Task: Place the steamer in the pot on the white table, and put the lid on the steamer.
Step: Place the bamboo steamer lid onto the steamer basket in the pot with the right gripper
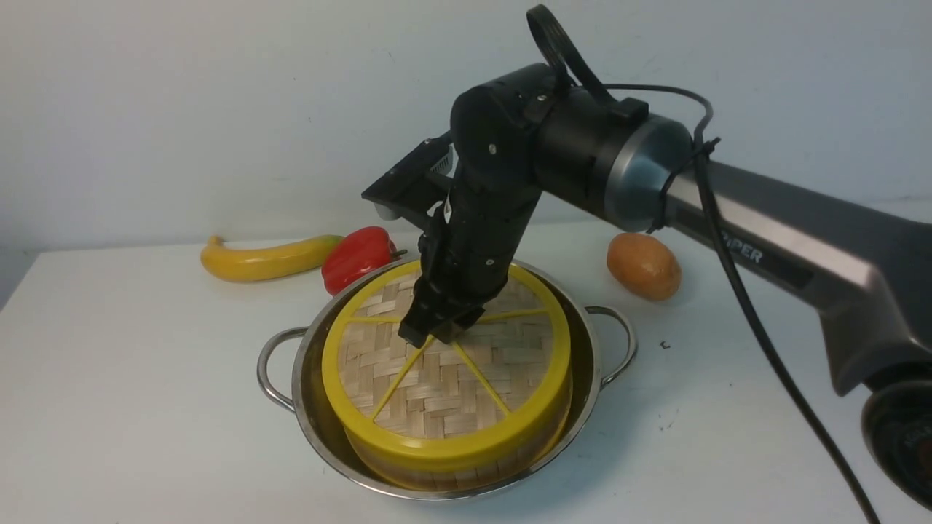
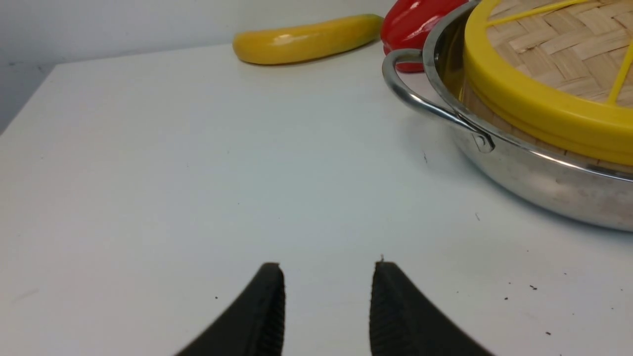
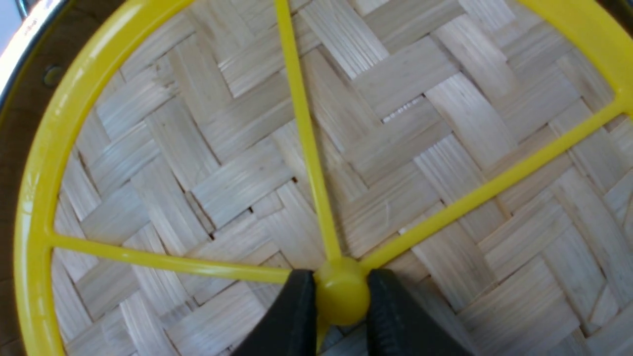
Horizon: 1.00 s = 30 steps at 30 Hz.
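The right gripper (image 3: pixel 341 296) is pinching the centre knob of the lid (image 1: pixel 444 364), which is sitting on the steamer (image 1: pixel 451 466) inside the pot (image 1: pixel 320 429); the left gripper (image 2: pixel 329 296) is hovering apart, empty.

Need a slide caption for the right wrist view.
Right end effector pinching the bamboo lid by its yellow centre knob.

banana (image 1: pixel 266 258), red pepper (image 1: pixel 358 257), potato (image 1: pixel 644 266)
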Each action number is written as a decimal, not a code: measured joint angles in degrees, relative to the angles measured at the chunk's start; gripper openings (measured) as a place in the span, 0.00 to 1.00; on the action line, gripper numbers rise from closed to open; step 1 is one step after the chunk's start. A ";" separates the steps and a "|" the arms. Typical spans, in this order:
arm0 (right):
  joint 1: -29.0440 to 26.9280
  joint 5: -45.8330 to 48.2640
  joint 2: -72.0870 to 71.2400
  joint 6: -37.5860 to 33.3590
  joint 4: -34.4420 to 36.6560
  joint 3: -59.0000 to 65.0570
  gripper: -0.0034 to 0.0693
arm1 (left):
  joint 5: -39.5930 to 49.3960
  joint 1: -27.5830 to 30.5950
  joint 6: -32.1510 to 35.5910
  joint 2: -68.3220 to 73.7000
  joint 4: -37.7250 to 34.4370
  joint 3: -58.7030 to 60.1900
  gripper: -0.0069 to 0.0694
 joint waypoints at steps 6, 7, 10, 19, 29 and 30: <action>0.00 -0.74 0.13 0.01 -1.49 -0.06 0.49 | 0.00 0.00 0.00 0.00 0.00 0.00 0.40; 0.00 -0.74 0.20 0.01 -1.56 -0.06 0.51 | 0.00 0.00 0.00 0.00 0.00 0.00 0.40; 0.00 -0.74 0.26 0.06 -2.86 -0.23 0.65 | 0.00 0.00 0.00 0.00 0.00 0.00 0.40; 0.01 -0.17 -0.33 1.55 -5.93 -9.90 0.70 | 0.00 0.00 0.00 0.00 0.00 0.00 0.40; 0.01 0.21 -11.32 8.90 -18.34 -15.20 0.59 | 0.00 0.00 0.00 0.00 0.00 0.00 0.40; 0.01 0.37 -12.98 10.07 -19.61 -15.35 0.55 | 0.00 0.00 0.00 0.00 0.00 0.00 0.40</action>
